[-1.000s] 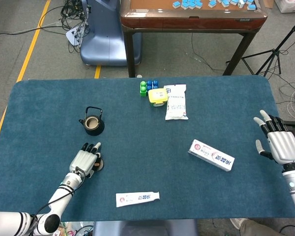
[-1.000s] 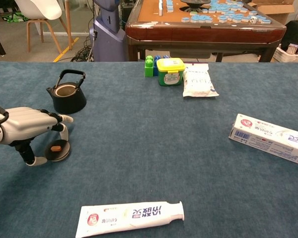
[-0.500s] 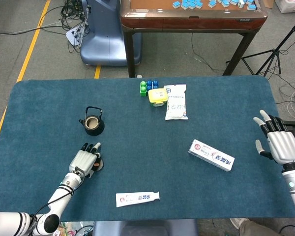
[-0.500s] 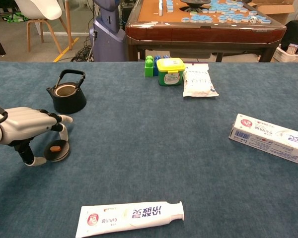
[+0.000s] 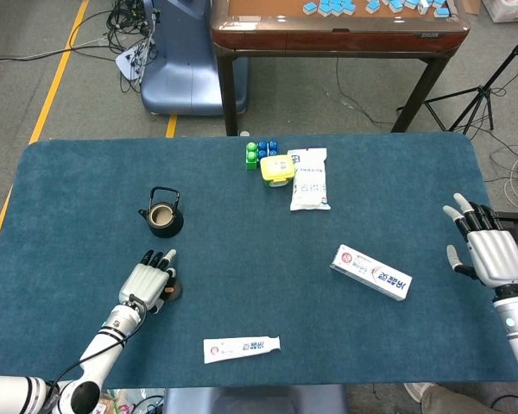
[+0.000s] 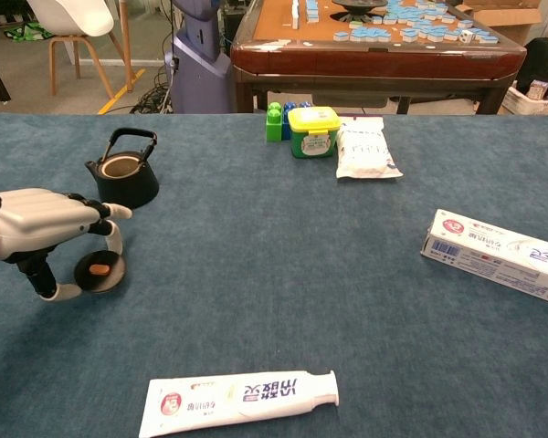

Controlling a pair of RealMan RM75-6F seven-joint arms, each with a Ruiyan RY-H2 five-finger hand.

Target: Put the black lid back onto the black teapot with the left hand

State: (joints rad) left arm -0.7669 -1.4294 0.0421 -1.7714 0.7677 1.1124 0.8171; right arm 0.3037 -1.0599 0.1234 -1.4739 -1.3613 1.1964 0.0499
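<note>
Left hand: the left hand (image 6: 38, 228) pinches the lid (image 6: 98, 271), low over the counter (image 6: 274, 274).
Teapot: the teapot (image 6: 123, 172) stands open just behind the lid, upright.
Right hand: the right hand (image 5: 488, 250) is spread, holding nothing, far off.

Head view looks steeply down from high; chest view low, nearer, sharing the table (image 5: 242, 285).

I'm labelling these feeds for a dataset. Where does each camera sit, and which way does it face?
Head view: high up, looking down on the blue table; shows the left hand over the black lid and the right hand.
Chest view: low, looking forward across the table; only the left hand appears.
Both show the black teapot, lid, toothpaste tube and toothpaste box.
</note>
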